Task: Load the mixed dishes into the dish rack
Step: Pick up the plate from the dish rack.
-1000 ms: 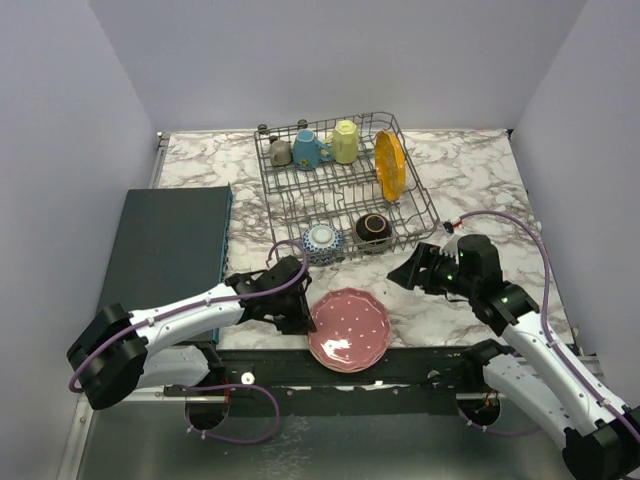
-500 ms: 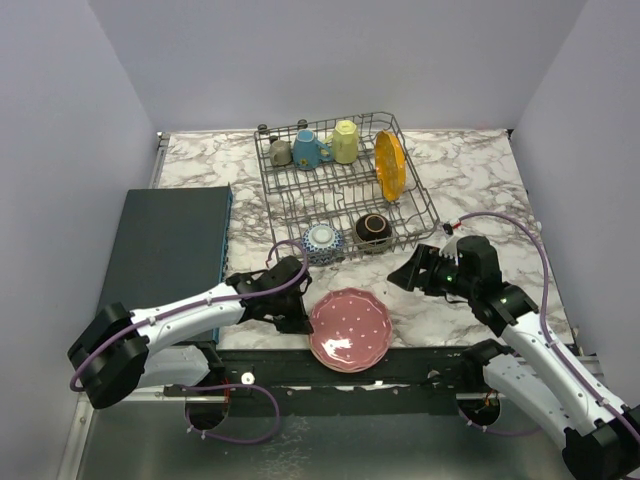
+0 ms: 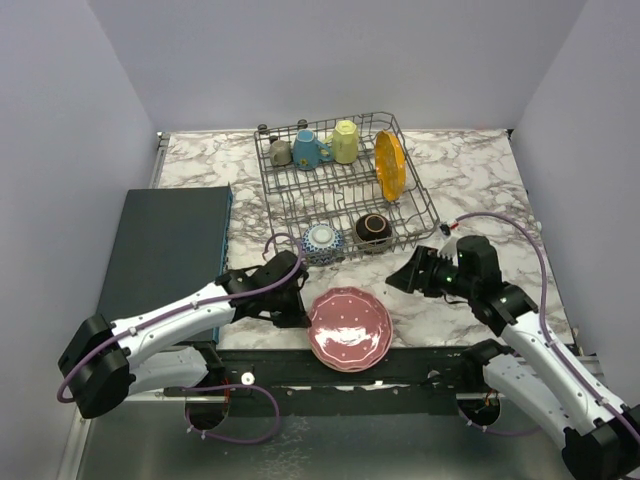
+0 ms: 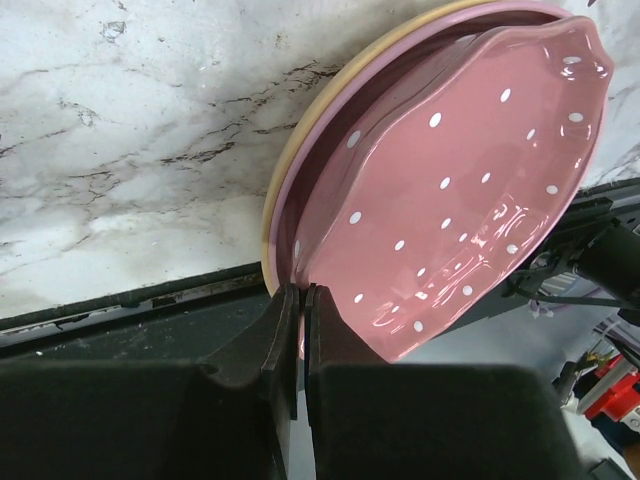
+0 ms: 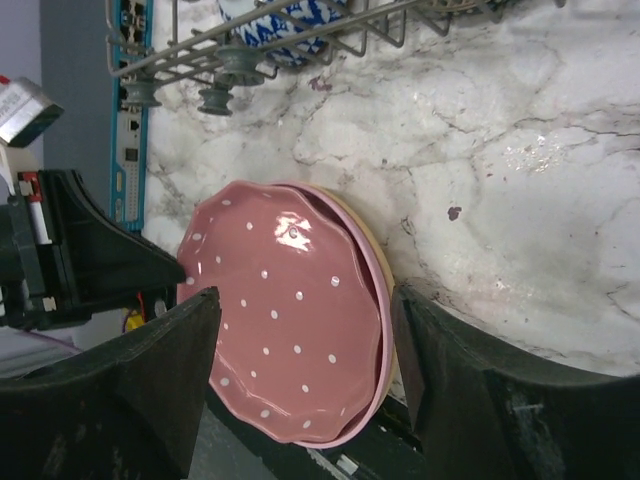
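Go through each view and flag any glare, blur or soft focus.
Top external: evenly lit, sharp, faint sheen on the pink dotted plate. Left wrist: bright reflections on that plate; left gripper dark and soft. Right wrist: right gripper blurred in the foreground; small glints on the marble table.

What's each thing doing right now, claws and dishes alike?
left gripper: shut on the dotted pink plate at its rim
dotted pink plate: tilted, one edge raised
plain pink plate: lying flat underneath it
right gripper: open, empty
orange plate: upright in the dish rack
blue mug: in the rack
brown bowl: in the rack
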`<action>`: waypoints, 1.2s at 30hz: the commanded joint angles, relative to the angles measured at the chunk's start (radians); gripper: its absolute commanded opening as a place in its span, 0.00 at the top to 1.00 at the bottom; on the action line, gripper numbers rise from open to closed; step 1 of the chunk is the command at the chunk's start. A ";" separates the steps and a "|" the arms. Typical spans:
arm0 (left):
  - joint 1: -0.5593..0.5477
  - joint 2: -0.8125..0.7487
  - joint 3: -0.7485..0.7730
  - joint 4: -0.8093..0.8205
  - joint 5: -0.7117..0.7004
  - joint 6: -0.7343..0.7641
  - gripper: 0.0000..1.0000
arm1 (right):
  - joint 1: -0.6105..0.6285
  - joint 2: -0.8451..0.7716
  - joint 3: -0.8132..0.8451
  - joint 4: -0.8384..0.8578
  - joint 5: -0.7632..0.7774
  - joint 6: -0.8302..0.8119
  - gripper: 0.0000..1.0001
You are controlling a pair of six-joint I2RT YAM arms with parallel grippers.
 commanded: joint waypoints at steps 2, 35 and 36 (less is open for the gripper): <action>-0.010 -0.048 0.039 -0.034 -0.020 0.015 1.00 | 0.001 0.060 -0.008 0.027 -0.145 -0.019 0.30; -0.010 -0.118 0.075 -0.179 -0.115 0.034 1.00 | 0.194 0.346 -0.081 0.242 -0.219 0.040 0.90; -0.010 -0.117 0.077 -0.183 -0.115 0.035 1.00 | 0.203 0.356 -0.079 0.240 -0.204 0.040 0.90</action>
